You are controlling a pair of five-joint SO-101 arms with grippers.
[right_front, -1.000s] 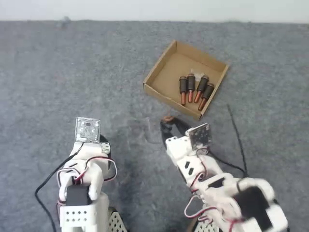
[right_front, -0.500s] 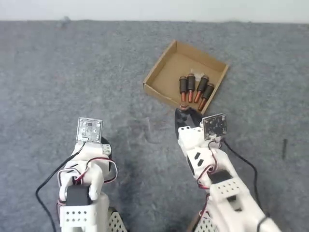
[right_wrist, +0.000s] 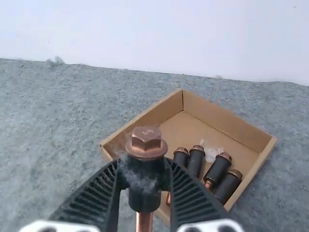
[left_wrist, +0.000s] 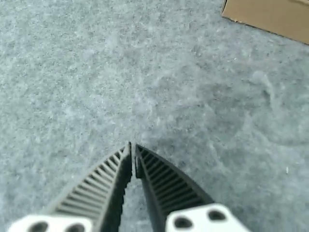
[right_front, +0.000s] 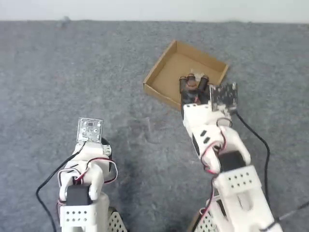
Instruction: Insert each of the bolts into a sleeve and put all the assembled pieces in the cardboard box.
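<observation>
Looking down in the high view, you see your right pincer (right_front: 192, 89) over the cardboard box's (right_front: 161, 72) near wall. In the left wrist view, your left pincer (left_wrist: 132, 151) is pressed together above grey carpet (left_wrist: 72, 72). In the right wrist view, the right pincer clamps a sleeved bolt (right_wrist: 146, 145) upright, with four assembled pieces (right_wrist: 207, 169) in the box just beyond.

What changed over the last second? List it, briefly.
The right gripper, shut on an assembled piece, swung forward and to the right, from above the table short of the box to above the box's near side. The left gripper stayed shut over the table, and the box and the four pieces in it did not move.
</observation>
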